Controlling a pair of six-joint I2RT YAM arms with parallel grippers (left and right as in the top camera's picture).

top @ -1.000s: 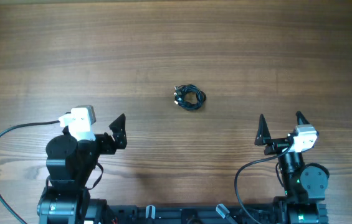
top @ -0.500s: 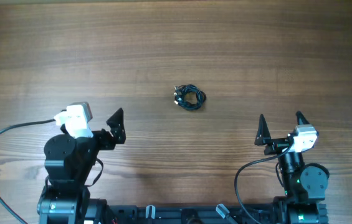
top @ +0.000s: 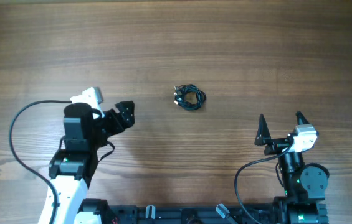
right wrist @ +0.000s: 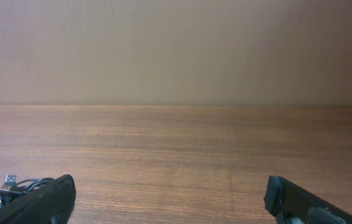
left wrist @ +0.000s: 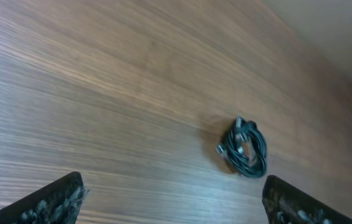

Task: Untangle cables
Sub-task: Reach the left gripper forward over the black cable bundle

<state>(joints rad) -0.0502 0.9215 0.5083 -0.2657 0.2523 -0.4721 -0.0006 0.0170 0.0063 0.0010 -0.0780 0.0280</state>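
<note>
1. Overhead view: wood-grain counter (top: 225,37), bare apart from one small item near its centre.
2. Left arm (top: 76,143) is angled toward the middle of the counter. Right arm (top: 300,174) sits at the near edge, pointing straight ahead.
3. Left tool (top: 124,114): jaws spread, nothing between them; the left wrist view shows one fingertip in each lower corner. Right tool (top: 280,121): jaws spread wide, empty.
4. Cables (top: 190,97): thin black cords in one tight coil, lying flat on the counter, touched by neither tool.
5. Key relation: the coil lies to the right of the left tool and slightly ahead of it, near. From the right tool it lies ahead and to the left, well apart. The left arm is the nearer.
6. Long axis: coil close to round, slightly wider left to right from overhead; a weak cue for wrist alignment.
7. Plug ends (top: 177,95): pale, at the coil's left edge, the side facing the left tool. Likely the easiest first pinch.
</note>
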